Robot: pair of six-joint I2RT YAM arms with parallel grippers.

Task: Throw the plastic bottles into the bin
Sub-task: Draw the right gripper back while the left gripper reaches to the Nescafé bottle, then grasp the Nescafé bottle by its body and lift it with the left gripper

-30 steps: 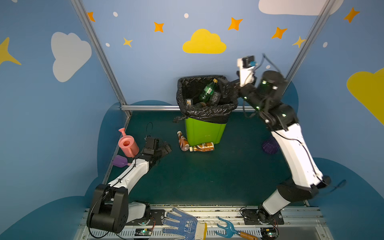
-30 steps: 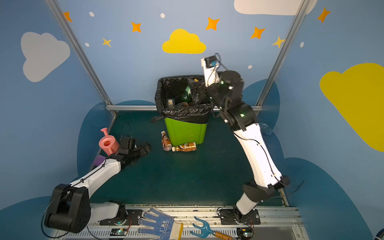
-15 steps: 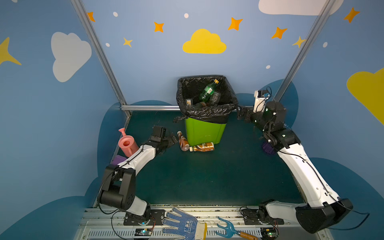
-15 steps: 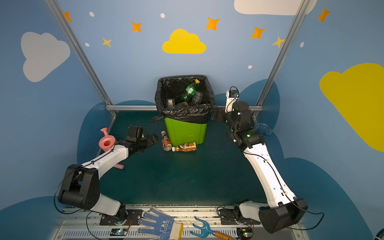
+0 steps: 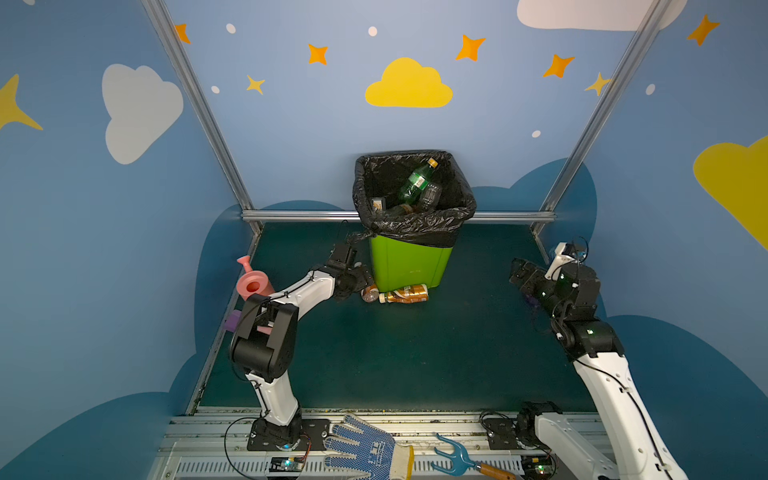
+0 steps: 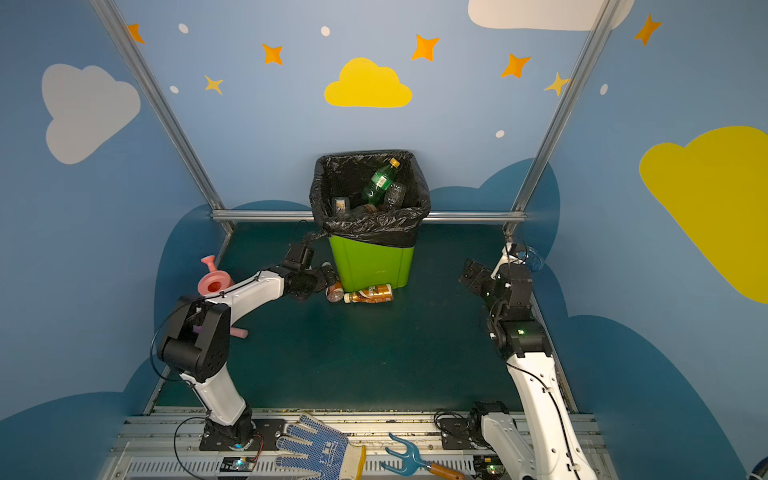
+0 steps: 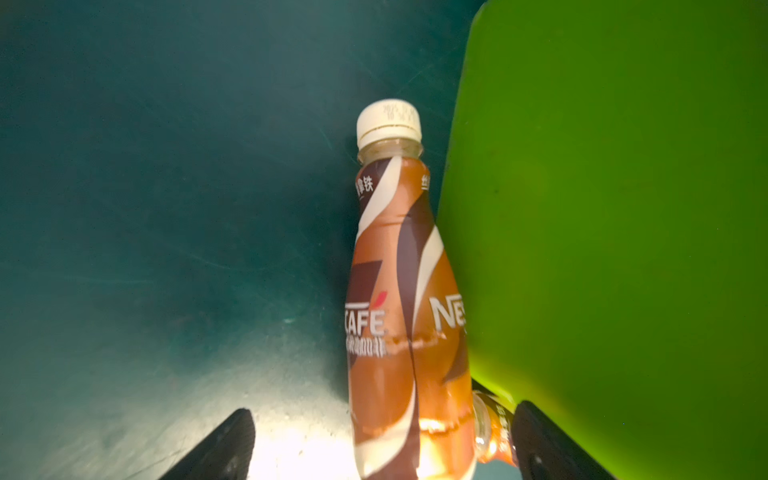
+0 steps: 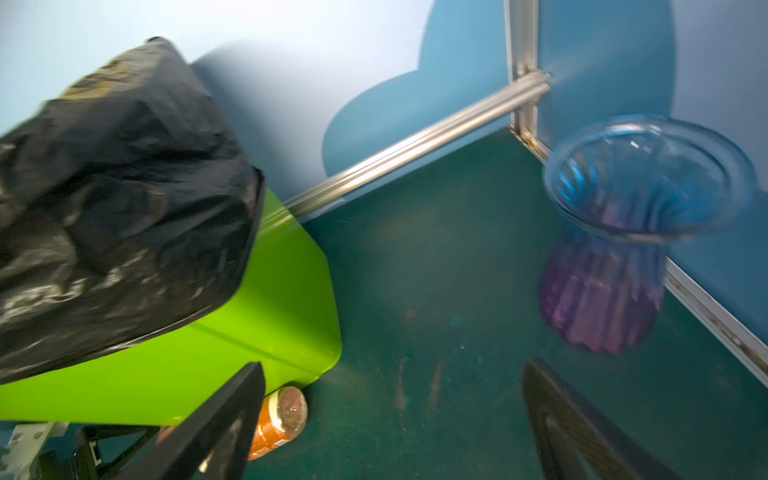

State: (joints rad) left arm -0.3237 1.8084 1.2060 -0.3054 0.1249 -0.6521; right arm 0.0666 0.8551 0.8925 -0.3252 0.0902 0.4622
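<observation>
The lime-green bin point(image 5: 409, 262) point(image 6: 370, 259) with its black liner stands at the back and holds a green bottle point(image 5: 417, 180) among other bottles. Two brown coffee bottles lie at its foot: one along the front point(image 5: 405, 293) point(image 6: 369, 294), one at the left corner point(image 5: 369, 294), white cap pointing away. My left gripper point(image 5: 360, 279) point(image 7: 384, 415) is open and low, its fingers either side of that corner bottle point(image 7: 399, 291), which rests against the bin wall point(image 7: 602, 208). My right gripper point(image 5: 524, 274) point(image 8: 395, 419) hangs open and empty to the right of the bin point(image 8: 249, 332).
A blue-purple ribbed vase point(image 8: 623, 241) stands by the right wall next to my right arm. A pink watering can point(image 5: 252, 282) sits by the left wall. A blue dotted glove point(image 5: 365, 449) and a garden fork point(image 5: 457, 457) lie on the front rail.
My right arm has swung down from the bin's rim to the floor on the right. My left gripper has reached right from beside the watering can to the bottles at the bin's foot.
</observation>
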